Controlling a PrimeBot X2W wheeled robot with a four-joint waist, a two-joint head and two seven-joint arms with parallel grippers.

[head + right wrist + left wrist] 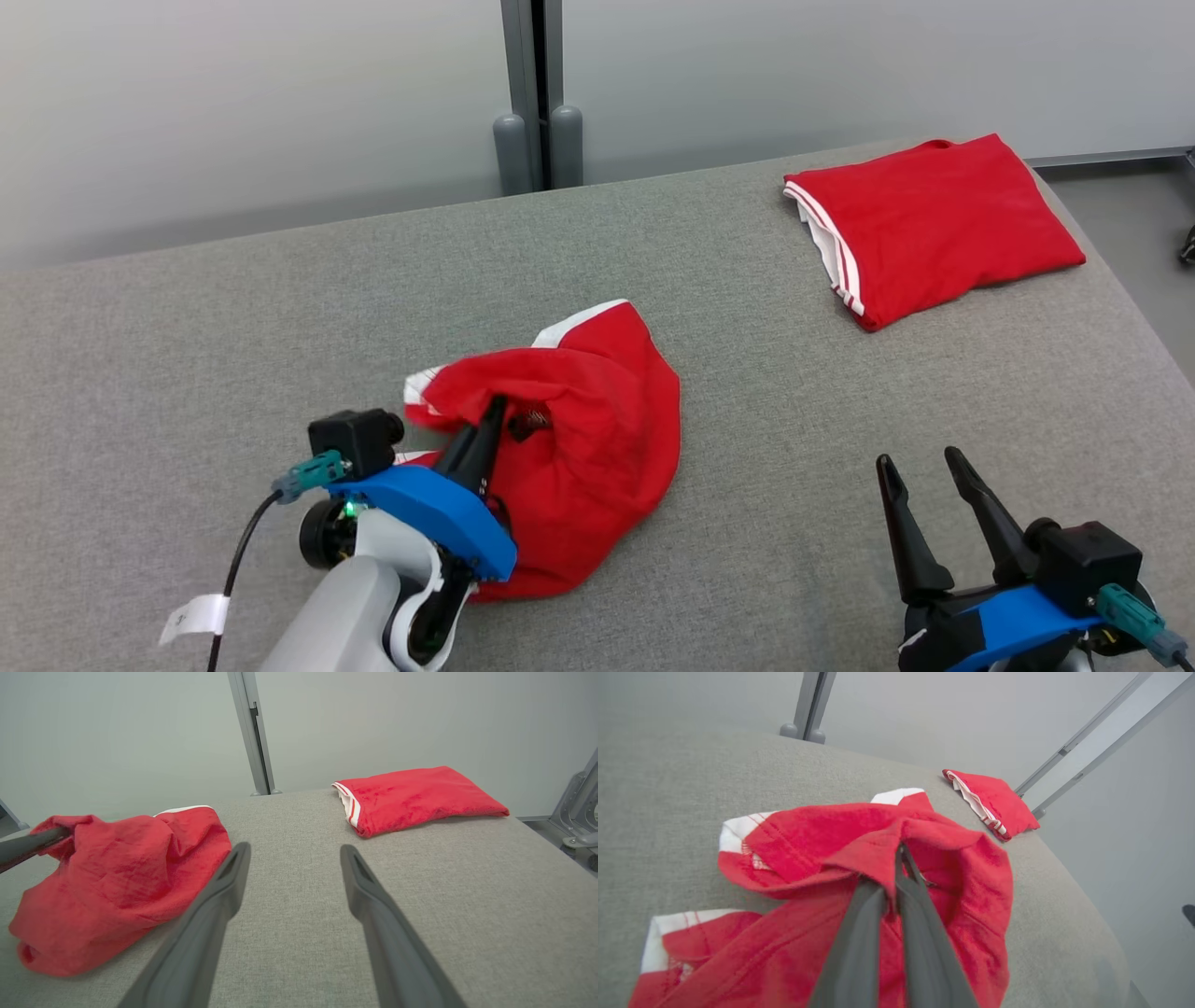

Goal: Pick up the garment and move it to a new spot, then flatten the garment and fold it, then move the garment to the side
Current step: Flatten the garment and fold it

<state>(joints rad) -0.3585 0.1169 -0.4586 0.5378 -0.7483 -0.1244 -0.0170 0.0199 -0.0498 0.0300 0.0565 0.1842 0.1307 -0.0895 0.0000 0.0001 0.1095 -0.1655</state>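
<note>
Red crumpled garment [597, 448] lies mid-desk [187, 355], our left claw [498, 406] clenched on a fold of it, right claw [919, 457] spread and empty; we judge this the flattening step, and next we need a clean spread and release.

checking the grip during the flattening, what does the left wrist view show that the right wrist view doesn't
Left wrist view: the left gripper seen close, shut on a raised fold of the crumpled red garment. Right wrist view: the right gripper, open above the grey table. Shared: the crumpled red garment and the folded red garment at the table's far corner.
</note>
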